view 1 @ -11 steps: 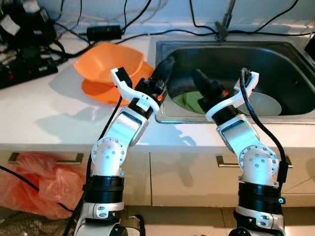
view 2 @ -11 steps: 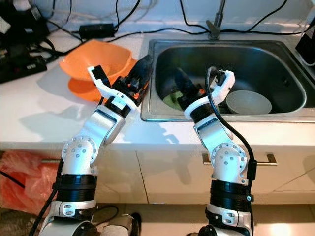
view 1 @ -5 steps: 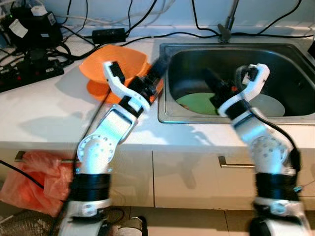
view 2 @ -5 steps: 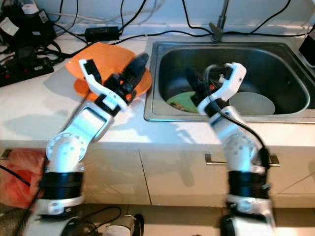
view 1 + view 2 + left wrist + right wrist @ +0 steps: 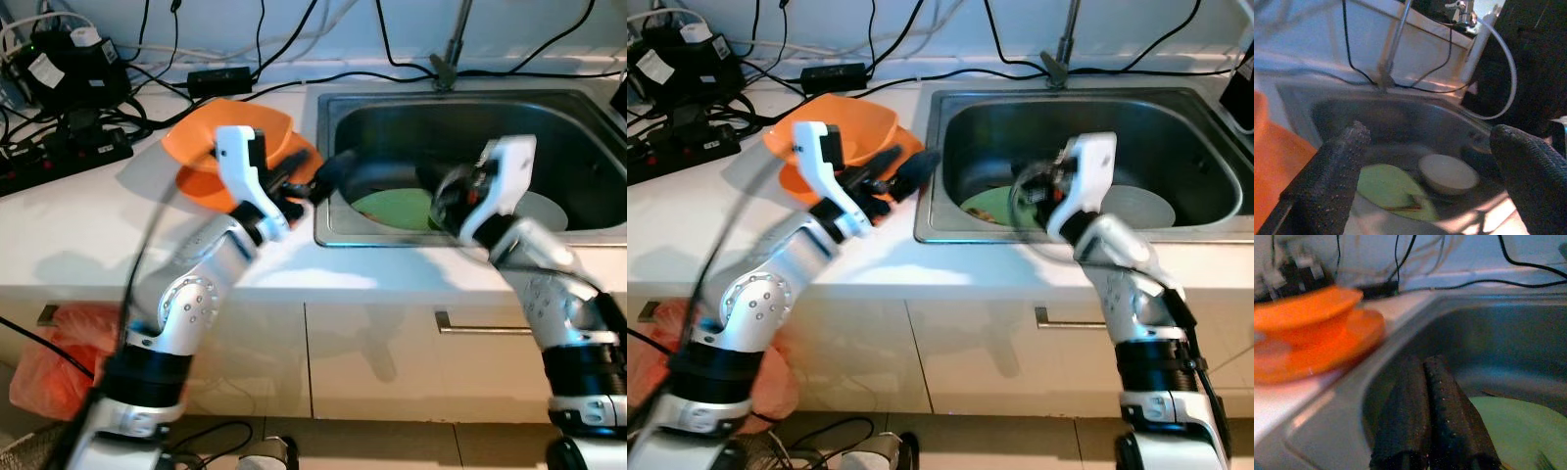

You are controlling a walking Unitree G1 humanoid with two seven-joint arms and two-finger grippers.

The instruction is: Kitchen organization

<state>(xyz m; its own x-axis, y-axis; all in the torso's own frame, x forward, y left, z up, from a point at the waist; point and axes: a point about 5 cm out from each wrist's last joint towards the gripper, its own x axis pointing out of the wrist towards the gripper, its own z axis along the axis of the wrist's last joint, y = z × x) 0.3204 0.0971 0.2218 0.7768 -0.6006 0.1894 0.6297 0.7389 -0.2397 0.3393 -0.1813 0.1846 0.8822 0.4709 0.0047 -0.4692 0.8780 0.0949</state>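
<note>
An orange bowl point(image 5: 230, 127) sits on an orange plate point(image 5: 196, 184) on the white counter, just left of the steel sink point(image 5: 460, 98). In the sink lie a green plate point(image 5: 397, 207) and a white bowl point(image 5: 541, 210). My left gripper point(image 5: 328, 174) hovers over the sink's left rim, next to the orange dishes. The left wrist view shows this gripper point(image 5: 1427, 132) open wide, with the green plate point(image 5: 1386, 188) and white bowl point(image 5: 1447, 174) beyond it. My right gripper point(image 5: 1422, 364) is shut and empty, over the sink above the green plate point(image 5: 1513, 426).
Power strips and tangled cables point(image 5: 69, 147) crowd the counter's back left, with a black adapter point(image 5: 220, 78) behind the orange bowl. A faucet point(image 5: 451, 49) rises behind the sink. A red plastic bag point(image 5: 49, 352) hangs by the cabinet front below.
The camera has shifted. My left gripper swung right, from pointing forward to reaching across the sink's left rim. The right forearm lowered and its gripper turned leftward over the sink.
</note>
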